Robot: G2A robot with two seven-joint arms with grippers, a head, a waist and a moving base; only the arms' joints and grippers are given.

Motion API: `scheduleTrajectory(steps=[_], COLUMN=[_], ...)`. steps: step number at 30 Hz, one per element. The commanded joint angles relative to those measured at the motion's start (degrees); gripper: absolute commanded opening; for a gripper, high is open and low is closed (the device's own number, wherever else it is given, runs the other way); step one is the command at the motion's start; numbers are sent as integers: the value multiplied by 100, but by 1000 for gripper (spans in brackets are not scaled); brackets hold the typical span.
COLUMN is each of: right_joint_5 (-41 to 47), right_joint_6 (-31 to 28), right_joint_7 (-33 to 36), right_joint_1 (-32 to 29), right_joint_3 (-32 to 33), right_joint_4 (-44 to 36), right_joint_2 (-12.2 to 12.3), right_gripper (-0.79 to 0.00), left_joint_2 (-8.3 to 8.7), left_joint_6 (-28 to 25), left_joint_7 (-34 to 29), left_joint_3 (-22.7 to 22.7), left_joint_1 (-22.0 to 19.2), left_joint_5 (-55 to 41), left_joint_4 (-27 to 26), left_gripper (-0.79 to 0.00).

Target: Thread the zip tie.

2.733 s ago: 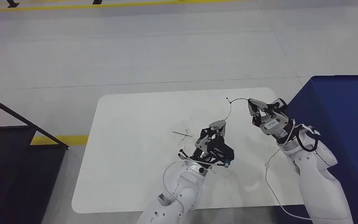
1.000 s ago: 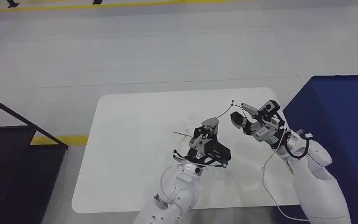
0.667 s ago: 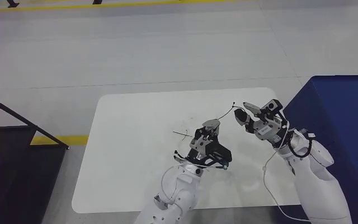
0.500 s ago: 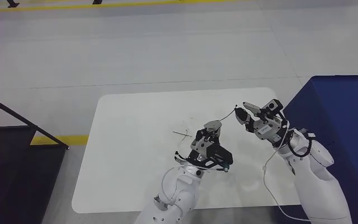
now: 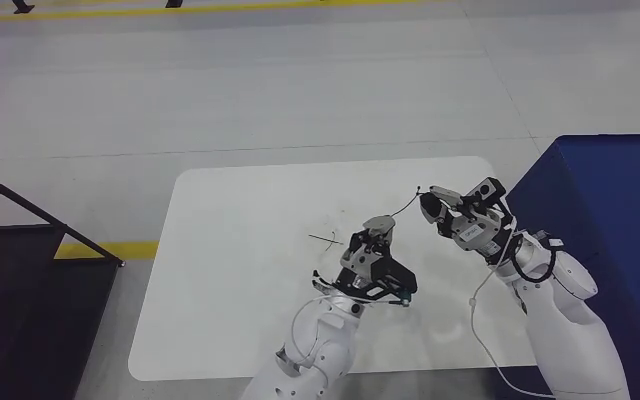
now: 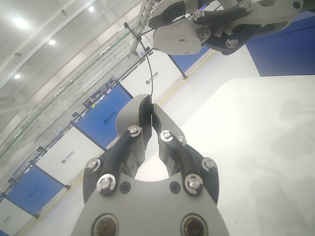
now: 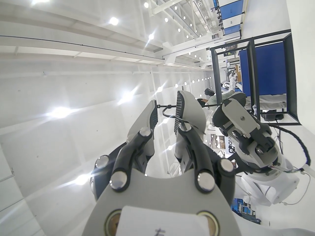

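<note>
Framework of black metal (image 5: 60, 226) is seen at the left edge of the top view, beside the white, round-cornered table top (image 5: 230, 300). Near the middle of the table a short thin black strand (image 5: 325, 239) is laid flat on the surface, just left of the left gripper (image 6: 150, 104). The jaws of this gripper are pressed together on one end of the thin black plastic zip tie (image 6: 149, 69), which is held clear of the table. From that grip the strap is stretched away from the robot and to the right, is bent sharply, and is ended in its small square head near the fingertips of the right gripper (image 7: 165, 108). A second length is led from the bend into the gap of that gripper, whose jaws are set narrowly apart; contact between its pads and the strap cannot be told. A blue cabinet (image 5: 590, 190) is placed at the table's right edge
</note>
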Motion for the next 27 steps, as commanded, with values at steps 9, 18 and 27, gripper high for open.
scheduleTrajectory(steps=[9, 18, 27], right_joint_5=[13, 298, 327], right_joint_6=[-25, -187, -114], right_joint_7=[36, -13, -19], right_joint_1=[-8, -19, -63], right_joint_3=[29, 185, 283], right_joint_4=[54, 76, 2], right_joint_2=[6, -4, 5], right_gripper=[-785, -785, -785], left_joint_2=[-4, 23, 3], left_joint_6=[26, 107, 174], left_joint_7=[38, -93, -202], left_joint_3=[47, 70, 146], left_joint_1=[-12, -158, -187], left_joint_5=[54, 944, 1116], left_joint_4=[67, 392, 432], left_gripper=[-785, -785, -785])
